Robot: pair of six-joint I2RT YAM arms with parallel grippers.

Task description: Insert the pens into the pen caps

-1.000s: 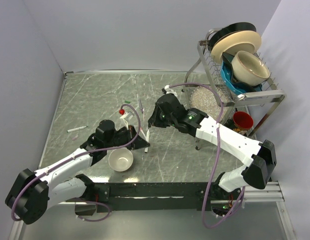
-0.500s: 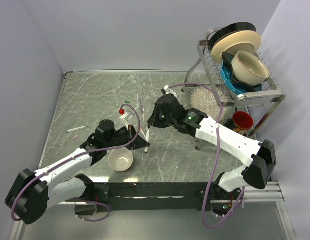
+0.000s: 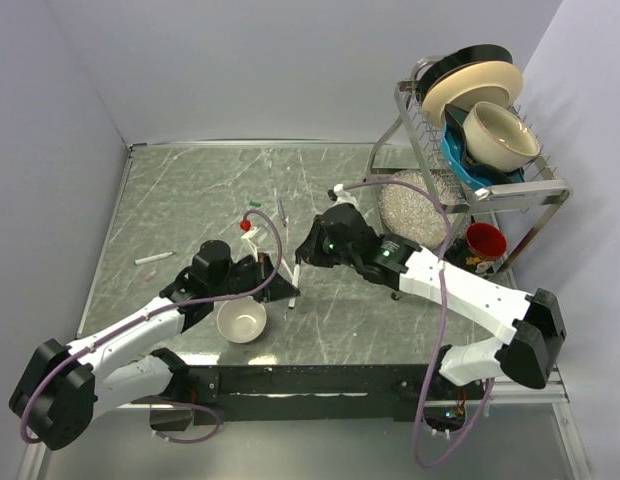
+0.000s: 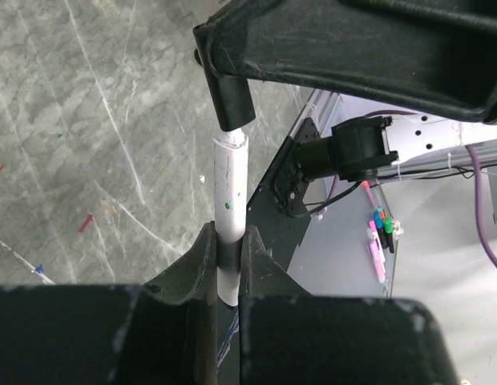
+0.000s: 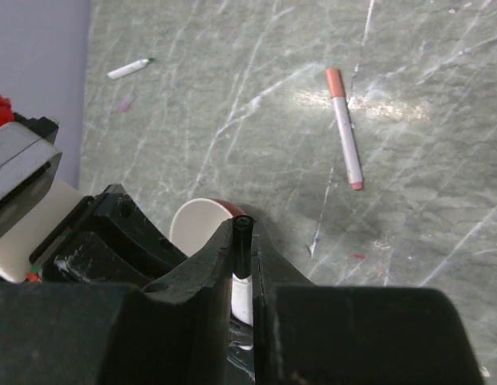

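One pen [image 4: 231,180] is held off the table between the two grippers, over the near middle of the surface. Its lower barrel is pinched between the pressed-in fingers of the left gripper [image 4: 228,241], with a dark band on the barrel sitting right in that pinch. Its white free end meets the mouth of the black cap [image 5: 242,233], which the right gripper [image 5: 243,245] clamps tight between its own fingers. How far the pen has gone in cannot be told. A white bowl [image 3: 241,320] sits just beside the left gripper on the side toward the arm bases. A second pen [image 5: 345,132], wearing an orange-red cap [image 5: 334,79], lies flat on the grey marbled table [image 3: 190,190], apart from both grippers. A third pen [image 3: 153,258] lies alone near the left wall.
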